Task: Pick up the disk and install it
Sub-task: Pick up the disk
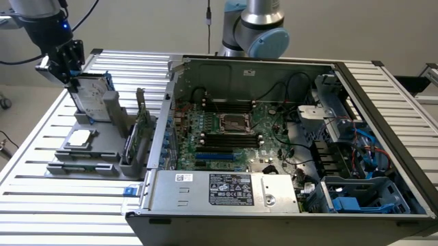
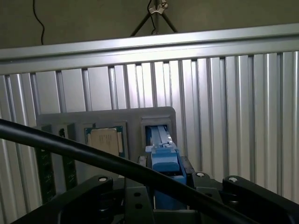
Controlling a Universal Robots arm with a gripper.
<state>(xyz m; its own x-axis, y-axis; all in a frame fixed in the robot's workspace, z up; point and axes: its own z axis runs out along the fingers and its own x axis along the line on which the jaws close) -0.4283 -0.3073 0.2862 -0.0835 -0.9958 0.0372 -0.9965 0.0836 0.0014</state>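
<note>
The disk (image 1: 94, 98) stands on edge in a slot of the grey holder (image 1: 102, 154), at the exterior view's left. Its silver face and blue carrier frame show there. My gripper (image 1: 74, 76) comes down onto its upper edge from above. In the wrist view the blue carrier edge of the disk (image 2: 164, 158) runs from the holder's slot up between my black fingers (image 2: 99, 183), which sit close on both sides of it. The gripper (image 2: 166, 189) looks shut on the disk. The disk's lower part is still inside the slot.
A small square silver chip (image 1: 80, 137) lies flat in the holder beside the disk. A green card (image 1: 140, 130) stands upright nearer the open computer case (image 1: 287, 66). Bare blue caddies (image 1: 345, 204) sit in the case's near corner. A black cable (image 2: 93, 156) crosses the wrist view.
</note>
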